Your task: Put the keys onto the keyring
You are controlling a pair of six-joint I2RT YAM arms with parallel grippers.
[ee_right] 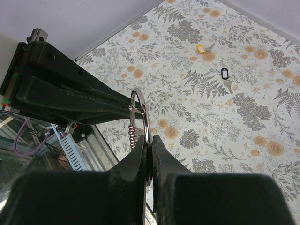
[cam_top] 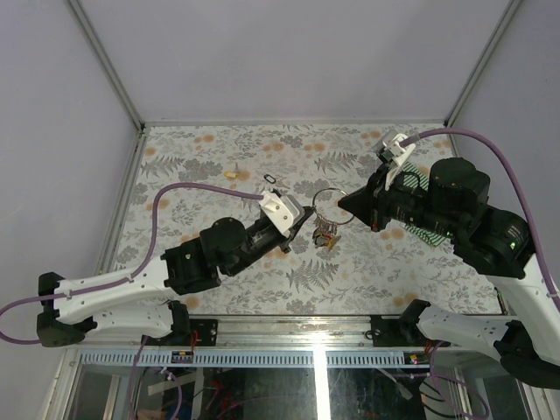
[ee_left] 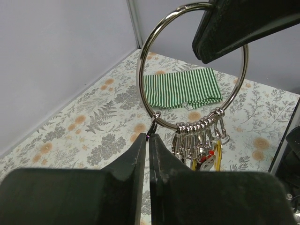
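The right claw (ee_right: 150, 143) is squeezed tight on the keyring (ee_left: 138, 79), and the left claw (ee_left: 148, 138) is closed too, pinching a small clip (ee_left: 153, 125) hanging on it.

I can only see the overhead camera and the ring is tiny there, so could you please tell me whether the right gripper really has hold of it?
Observer: Yes, its wrist camera shows the right gripper shut on the wire of the ring.
Operator: Thank you. And what is the other arm pinching?
Observer: The left gripper is shut on a small clip hanging from the ring's lower edge, beside a row of other clips.
Operator: Which colours hang there?
Observer: Yellow and red key heads show below that row; I cannot count them.
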